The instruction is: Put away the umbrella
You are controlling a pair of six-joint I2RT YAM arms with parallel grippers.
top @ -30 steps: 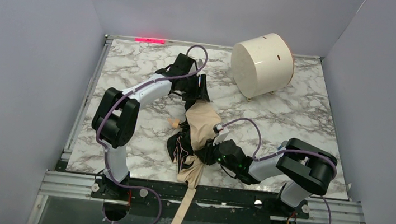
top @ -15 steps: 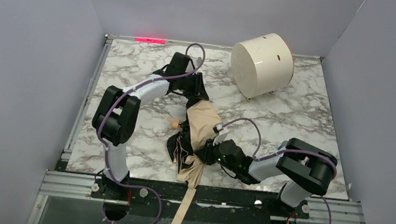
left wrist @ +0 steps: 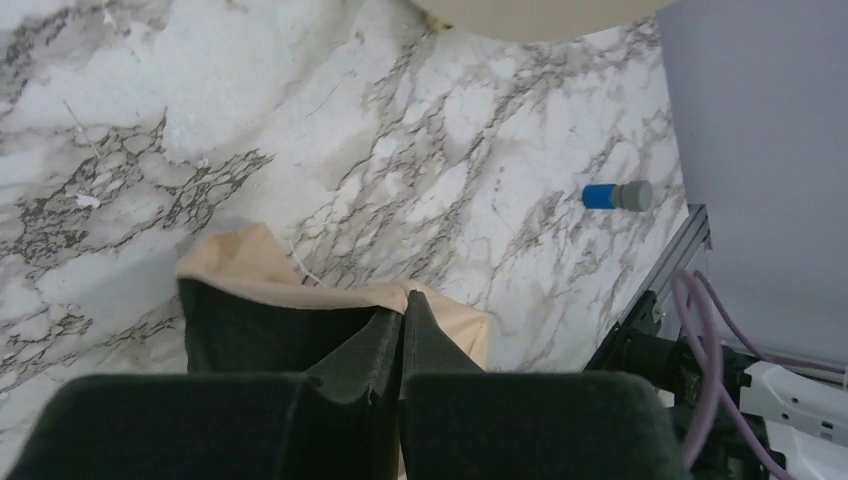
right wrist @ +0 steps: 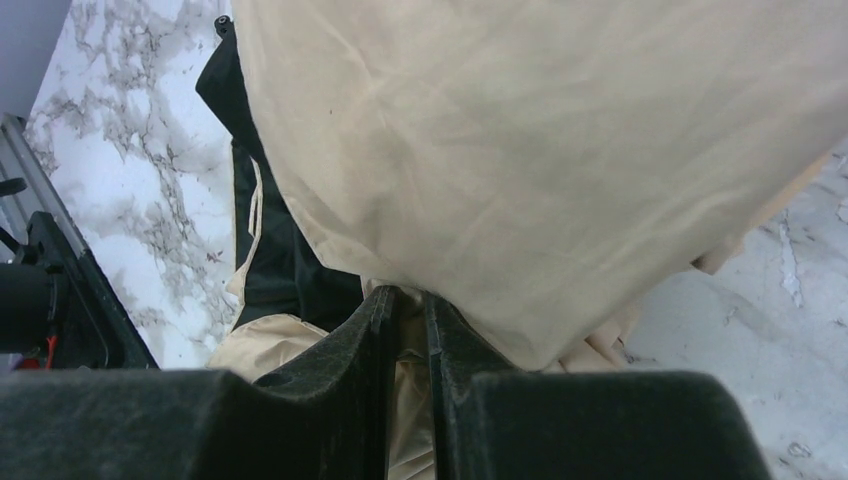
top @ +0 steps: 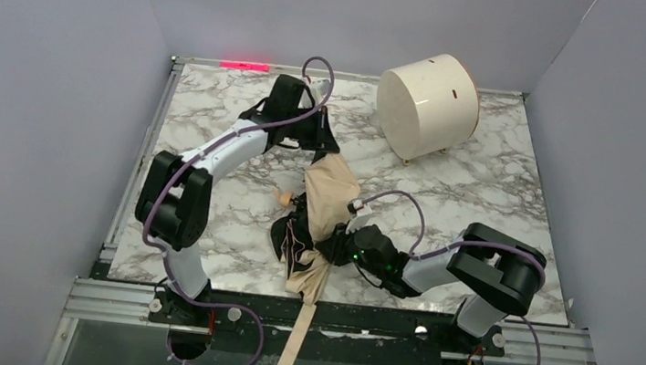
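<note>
— Where's the umbrella (top: pixel 324 203)?
— Crumpled at the middle of the worktop (top: pixel 503 185), reaching the near edge. Its tan strap (top: pixel 293 349) hangs over that edge.
— The right gripper (right wrist: pixel 405 300)?
— Narrow, clamped on cream fabric.
— And the left gripper (left wrist: pixel 402 305)?
— Jaws pressed together at the umbrella's far end. Whether cloth is caught, I can't tell.

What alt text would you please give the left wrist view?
The left gripper, shut, pinches the edge of the beige-and-black umbrella on a marble table. A small blue-and-grey object lies farther right.
</note>
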